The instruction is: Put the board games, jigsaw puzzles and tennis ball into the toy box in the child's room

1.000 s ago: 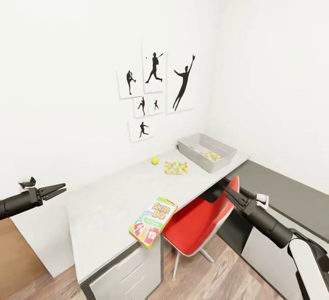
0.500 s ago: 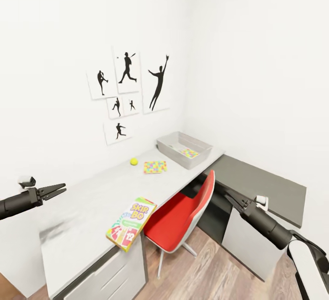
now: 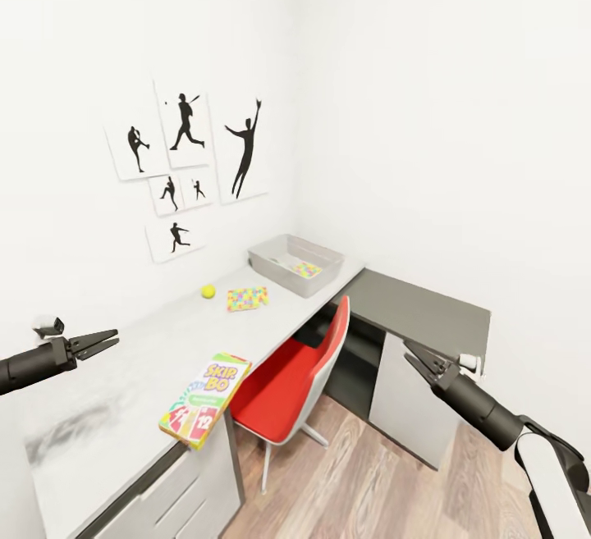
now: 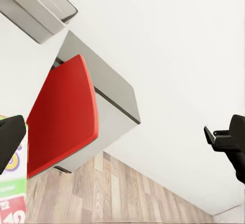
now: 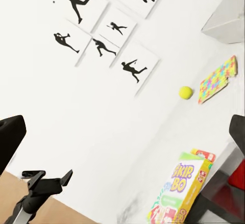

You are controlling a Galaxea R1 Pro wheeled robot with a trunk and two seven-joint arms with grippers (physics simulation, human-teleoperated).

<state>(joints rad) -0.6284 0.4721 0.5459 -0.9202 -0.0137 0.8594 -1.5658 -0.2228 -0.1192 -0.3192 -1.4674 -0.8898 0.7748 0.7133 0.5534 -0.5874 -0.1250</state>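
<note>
Whole view shifted rightward since.

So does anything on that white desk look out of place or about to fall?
One thing: the Skip-Bo box lies askew at the front edge of the table, one corner poking past it, so a nudge might tip it off. The tennis ball and a jigsaw puzzle lie loose beside the toy box. Nothing looks spilled or damaged.

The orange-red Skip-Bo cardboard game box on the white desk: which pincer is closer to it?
Probably the left. The left pincer hovers open over the desk end, beside the Skip-Bo box. The right pincer hangs open beyond the red chair, off the desk.
</note>
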